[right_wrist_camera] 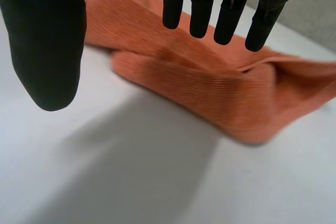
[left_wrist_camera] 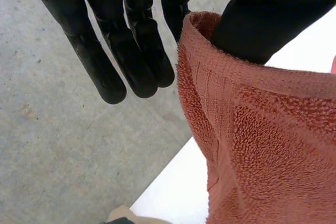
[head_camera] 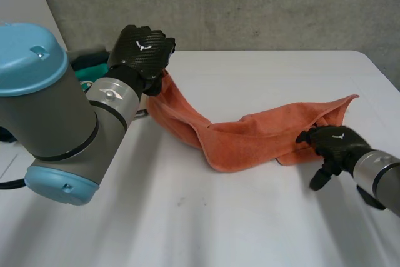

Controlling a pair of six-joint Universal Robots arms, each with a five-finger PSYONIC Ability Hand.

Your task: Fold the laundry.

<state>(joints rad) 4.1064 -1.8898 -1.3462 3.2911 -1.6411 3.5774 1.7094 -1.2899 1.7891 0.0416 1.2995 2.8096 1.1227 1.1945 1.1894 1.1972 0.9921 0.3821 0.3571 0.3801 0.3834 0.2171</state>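
**Left hand holds one towel end up; right hand open at the other end**

Left hand (head_camera: 140, 49): closed on one end of the orange towel (head_camera: 250, 139). In the left wrist view, the towel's hemmed edge runs up between the thumb (left_wrist_camera: 262, 19) and the nearest finger and wraps round the thumb's side. The other fingers (left_wrist_camera: 134, 51) stand straight beside the cloth, apart from it. The held end is raised off the tabletop (head_camera: 250, 223), near the tabletop's far left part.

Towel: from the left hand it slopes down to the tabletop. It is bunched into a narrow band and runs across toward the right. Its rightmost corner lies flat and points toward the tabletop's right edge.

Right hand (head_camera: 334, 142): open and holding nothing. In the right wrist view its fingers (right_wrist_camera: 202, 9) are straight and its thumb (right_wrist_camera: 47, 40) is spread well apart from them. The towel lies on the tabletop below and beyond the fingertips, with one layer doubled over another. In the head view the fingertips are at the towel's near edge, on its right part. Whether they touch the cloth cannot be told.

Surroundings: the left arm (head_camera: 44, 104) fills the near left of the head view. A teal thing (head_camera: 94, 67) lies behind it, just beside the left hand and partly hidden. A concrete wall (head_camera: 250, 4) stands behind the tabletop.
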